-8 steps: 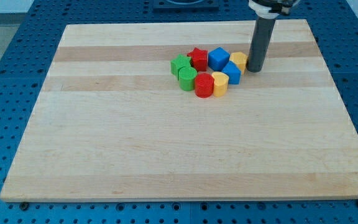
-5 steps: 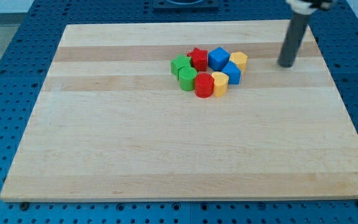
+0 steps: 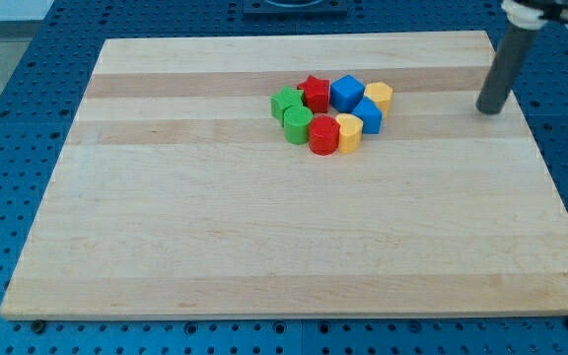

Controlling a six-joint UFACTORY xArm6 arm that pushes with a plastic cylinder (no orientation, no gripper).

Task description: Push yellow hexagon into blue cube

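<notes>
The yellow hexagon [image 3: 380, 96] sits at the right end of a tight cluster, touching the blue cube [image 3: 346, 92] on its left and a second blue block [image 3: 368, 114] below it. My tip [image 3: 488, 109] is far to the view's right of the cluster, near the board's right edge, well apart from every block.
The cluster also holds a red star [image 3: 315, 93], a green block [image 3: 286, 102], a green cylinder [image 3: 298, 125], a red cylinder [image 3: 324, 135] and a second yellow block [image 3: 348, 132]. The wooden board [image 3: 264, 237] lies on a blue perforated table.
My tip has moved from right beside the yellow hexagon away to the view's right, near the board's edge. The blocks have not visibly moved.
</notes>
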